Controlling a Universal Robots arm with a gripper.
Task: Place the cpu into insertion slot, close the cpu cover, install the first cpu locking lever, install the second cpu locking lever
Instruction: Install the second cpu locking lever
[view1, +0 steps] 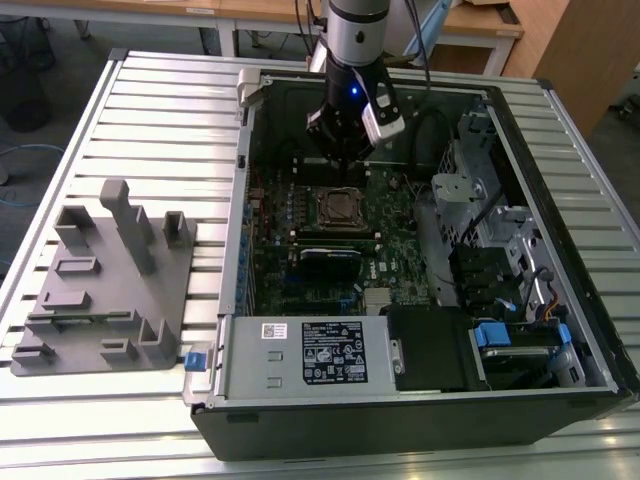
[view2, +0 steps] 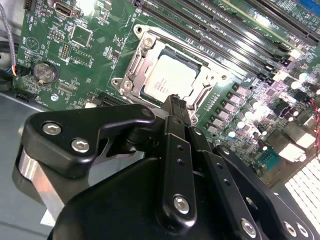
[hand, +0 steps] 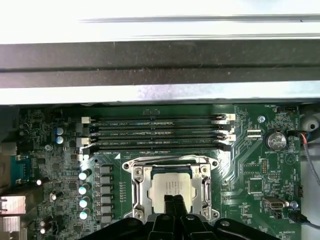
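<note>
Hovering just above the socket, the gripper (view2: 176, 102) has its fingers pinched together on nothing, while the cpu (view2: 169, 80) sits in the slot (hand: 141, 197) with the cover (hand: 170, 164) down around it. Any sideways drift could, I judge, scrape the chip or bend a lever. Left to right in the exterior view: grey fixture (view1: 105, 280), slatted table (view1: 170, 120), open case (view1: 560, 240).

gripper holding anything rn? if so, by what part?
Nothing held. The gripper is shut and empty, fingertips together above the cpu, which sits in the insertion slot under the closed cpu cover.
</note>
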